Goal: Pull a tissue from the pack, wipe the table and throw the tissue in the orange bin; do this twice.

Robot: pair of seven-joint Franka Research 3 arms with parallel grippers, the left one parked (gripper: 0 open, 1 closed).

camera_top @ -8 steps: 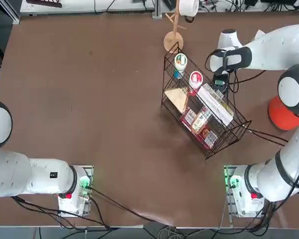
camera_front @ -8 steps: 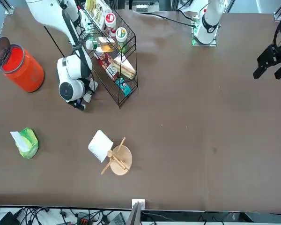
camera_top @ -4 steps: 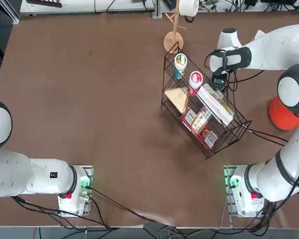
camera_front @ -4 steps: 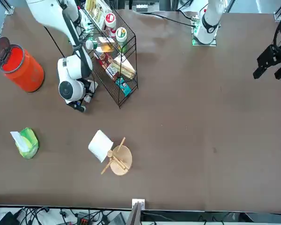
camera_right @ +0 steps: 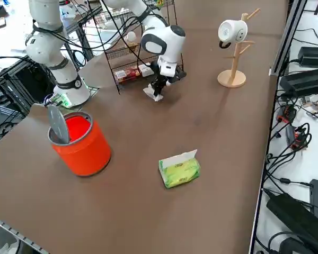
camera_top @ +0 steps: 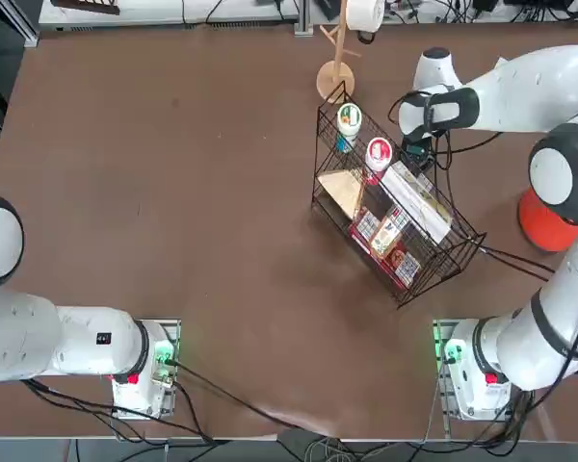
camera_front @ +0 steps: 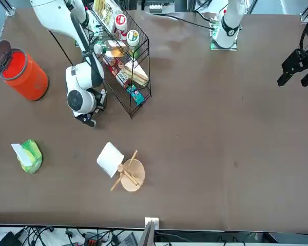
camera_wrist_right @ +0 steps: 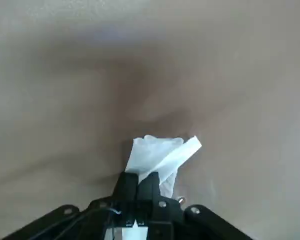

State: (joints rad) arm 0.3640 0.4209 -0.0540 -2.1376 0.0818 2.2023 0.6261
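Right now, starting nearest my own base, I have the round bright orange plastic bin (camera_right: 80, 144) standing at the right edge of the large matte dark-brown table (camera_top: 173, 192), its lid tipped up. Farther out, the right gripper (camera_wrist_right: 137, 184) hangs low over the tabletop just right of the black wire basket (camera_top: 390, 207), its fingers pinched together on a crumpled white tissue (camera_wrist_right: 157, 157) that trails onto the wood. Farther still, near the far right corner, lies the small green tissue pack (camera_right: 179, 170), a white sheet standing up from it. I judge this a wiping pass; for disposal, the bin lies nearward and rightward of the gripper, well apart from it.
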